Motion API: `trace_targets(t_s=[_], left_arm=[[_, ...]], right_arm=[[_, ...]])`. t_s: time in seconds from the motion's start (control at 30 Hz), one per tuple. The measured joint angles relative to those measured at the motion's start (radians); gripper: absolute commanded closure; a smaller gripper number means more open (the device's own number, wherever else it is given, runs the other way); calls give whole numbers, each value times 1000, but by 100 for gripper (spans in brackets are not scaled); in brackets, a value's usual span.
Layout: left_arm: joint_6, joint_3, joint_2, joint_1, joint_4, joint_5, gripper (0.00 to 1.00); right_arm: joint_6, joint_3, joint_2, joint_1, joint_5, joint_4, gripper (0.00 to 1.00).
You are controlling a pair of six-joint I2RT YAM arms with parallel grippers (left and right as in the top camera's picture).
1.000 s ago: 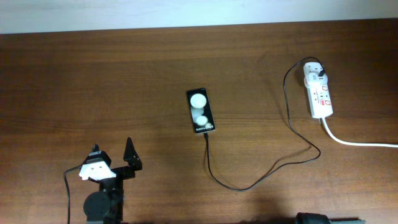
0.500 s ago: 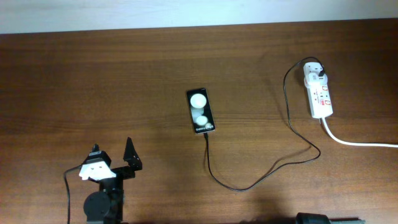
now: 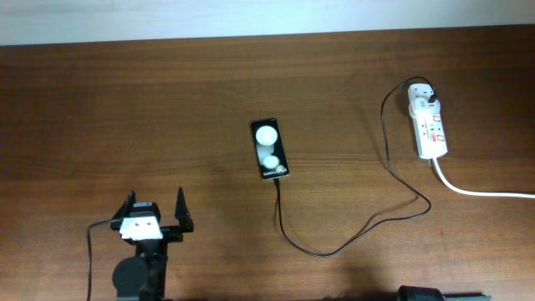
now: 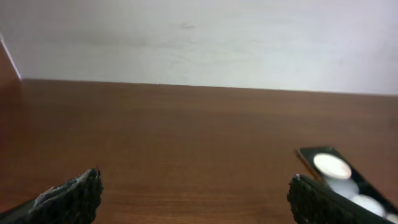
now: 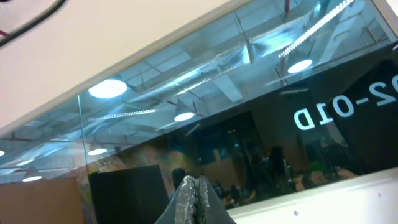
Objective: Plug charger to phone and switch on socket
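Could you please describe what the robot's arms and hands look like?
The left hand has two black, pointed, ribbed fingers, a white block behind them, and a thin black cable beside its black arm. The right hand looks narrow, grey and textured.

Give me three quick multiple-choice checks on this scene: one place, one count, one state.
1. In the overhead view, where does the socket lie from the phone?
A. Right of it, apart
B. Left of it
C. Stacked on it

2. How many white round spots does the phone show?
A. One
B. Three
C. Four

3. How is the left tool?
A. Open, holding nothing
B. Shut, holding nothing
C. Shut on the phone

Answers:
1 A, the white strip sits well to the right, with bare table between.
2 B, three spots show on its face.
3 A, it stands wide open with nothing inside.
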Motion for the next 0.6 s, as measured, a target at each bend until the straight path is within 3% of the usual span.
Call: trace_targets(t_s=[0.37, 0.6], left_arm=[[58, 0, 0, 0, -1, 17, 1], [61, 0, 0, 0, -2, 17, 1]], right_arm=[[12, -53, 0, -17, 8, 27, 94], [10, -73, 0, -18, 11, -6, 86]])
